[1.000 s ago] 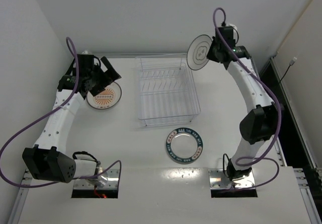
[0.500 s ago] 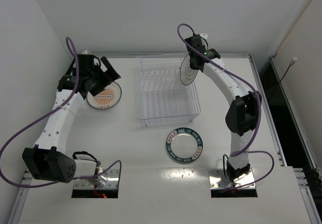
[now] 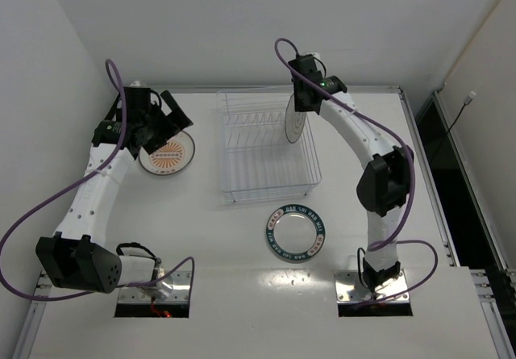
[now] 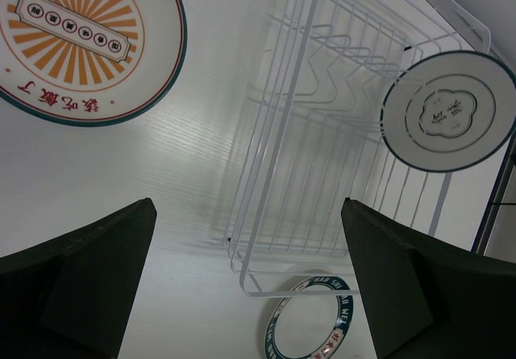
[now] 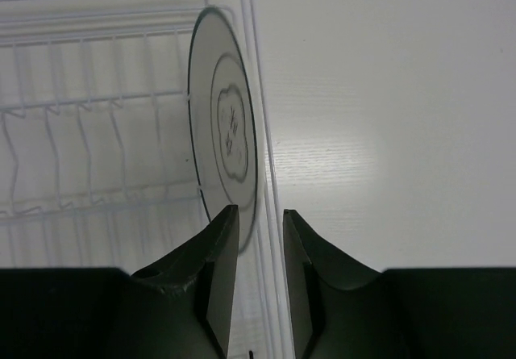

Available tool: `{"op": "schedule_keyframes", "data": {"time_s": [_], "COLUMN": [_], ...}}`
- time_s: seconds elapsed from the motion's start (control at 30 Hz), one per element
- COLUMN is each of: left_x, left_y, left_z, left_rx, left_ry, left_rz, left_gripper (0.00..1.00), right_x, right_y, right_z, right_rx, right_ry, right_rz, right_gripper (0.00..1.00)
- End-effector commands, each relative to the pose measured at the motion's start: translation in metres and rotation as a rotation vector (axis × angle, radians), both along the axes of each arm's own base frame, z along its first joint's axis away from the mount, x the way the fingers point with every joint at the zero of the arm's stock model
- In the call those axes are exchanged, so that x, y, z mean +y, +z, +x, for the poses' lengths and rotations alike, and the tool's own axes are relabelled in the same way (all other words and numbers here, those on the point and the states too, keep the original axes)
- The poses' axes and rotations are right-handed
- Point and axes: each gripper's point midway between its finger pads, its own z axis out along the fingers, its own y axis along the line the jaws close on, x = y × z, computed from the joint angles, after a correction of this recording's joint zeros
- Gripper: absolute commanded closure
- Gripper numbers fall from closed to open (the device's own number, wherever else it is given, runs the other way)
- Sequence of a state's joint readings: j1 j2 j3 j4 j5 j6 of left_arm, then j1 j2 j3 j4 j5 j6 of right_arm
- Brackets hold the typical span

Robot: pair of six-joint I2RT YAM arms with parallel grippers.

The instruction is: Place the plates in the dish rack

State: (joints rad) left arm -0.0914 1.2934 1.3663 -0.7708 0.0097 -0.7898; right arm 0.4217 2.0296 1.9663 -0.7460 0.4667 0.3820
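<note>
My right gripper [image 3: 300, 103] is opening to let go of the white plate with thin dark rings [image 3: 295, 122], which stands on edge in the right side of the dish rack [image 3: 269, 189]. In the right wrist view the plate [image 5: 226, 125] stands upright between my fingers [image 5: 216, 246], just inside the rack's right wall [image 5: 260, 93]. My left gripper [image 3: 172, 120] is open and empty above the orange sunburst plate [image 3: 167, 156], which lies flat left of the rack. The left wrist view shows the sunburst plate [image 4: 81, 36], the rack [image 4: 322, 133], the ringed plate [image 4: 447, 109] and the blue-rimmed plate [image 4: 310, 319].
The dark blue lettered plate [image 3: 296, 232] lies flat on the table in front of the rack. White walls close in at the back and left. Purple cables loop off both arms.
My right arm has swung left with the ringed plate, from the back right of the table to over the rack's right side. The left arm has not moved.
</note>
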Motion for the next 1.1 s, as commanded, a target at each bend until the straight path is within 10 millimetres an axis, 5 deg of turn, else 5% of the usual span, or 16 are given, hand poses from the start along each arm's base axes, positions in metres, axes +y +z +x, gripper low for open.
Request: {"op": "schedule_keyframes", "data": {"time_s": [0.0,0.2,0.27,0.3,0.33,0.4,0.43,0.47,0.5,0.63,0.67,0.87,1.07], "left_x": [0.0,0.0,-0.002,-0.002,-0.003,-0.004,-0.005,-0.006,-0.006,-0.01,-0.011,-0.016,-0.034], "left_y": [0.022,0.013,0.014,0.014,0.015,0.012,0.009,0.009,0.009,-0.004,0.008,0.003,0.006], "left_z": [-0.003,-0.004,-0.005,-0.005,-0.003,-0.002,0.0,0.0,0.0,0.005,0.009,0.024,0.038], "left_rx": [-0.067,-0.047,-0.046,-0.046,-0.055,-0.044,-0.034,-0.033,-0.033,0.008,-0.025,-0.017,-0.028], "left_ry": [-0.007,-0.007,-0.01,-0.01,-0.01,-0.017,-0.011,-0.018,-0.018,-0.033,-0.034,-0.05,-0.084], "left_rz": [0.007,0.009,-0.005,-0.005,-0.006,-0.01,-0.017,-0.022,-0.022,-0.032,-0.034,-0.047,-0.146], "left_gripper": [0.0,0.0,0.0,0.0,0.0,0.0,0.0,0.0,0.0,0.0,0.0,0.0,0.0], "right_x": [0.002,-0.042,-0.053,-0.06,-0.049,-0.052,-0.044,-0.043,-0.046,-0.051,-0.049,-0.037,-0.026], "right_y": [0.038,0.079,0.055,0.038,0.027,0.013,-0.014,-0.025,-0.057,-0.081,-0.084,-0.161,-0.203], "right_z": [-0.012,-0.08,-0.111,-0.142,-0.162,-0.183,-0.221,-0.234,-0.253,-0.28,-0.281,-0.331,-0.363], "right_rx": [-0.034,-0.058,0.037,0.087,0.143,0.129,0.186,0.204,0.264,0.344,0.347,0.509,0.573], "right_ry": [0.013,-0.026,-0.059,-0.064,-0.016,0.009,0.059,0.067,0.052,0.042,0.052,-0.052,-0.147], "right_rz": [0.076,0.16,0.256,0.3,0.403,0.534,0.622,0.664,0.699,0.813,0.836,0.952,1.045], "right_gripper": [0.72,0.64,0.59,0.54,0.54,0.52,0.41,0.37,0.37,0.27,0.27,0.25,0.25]}}
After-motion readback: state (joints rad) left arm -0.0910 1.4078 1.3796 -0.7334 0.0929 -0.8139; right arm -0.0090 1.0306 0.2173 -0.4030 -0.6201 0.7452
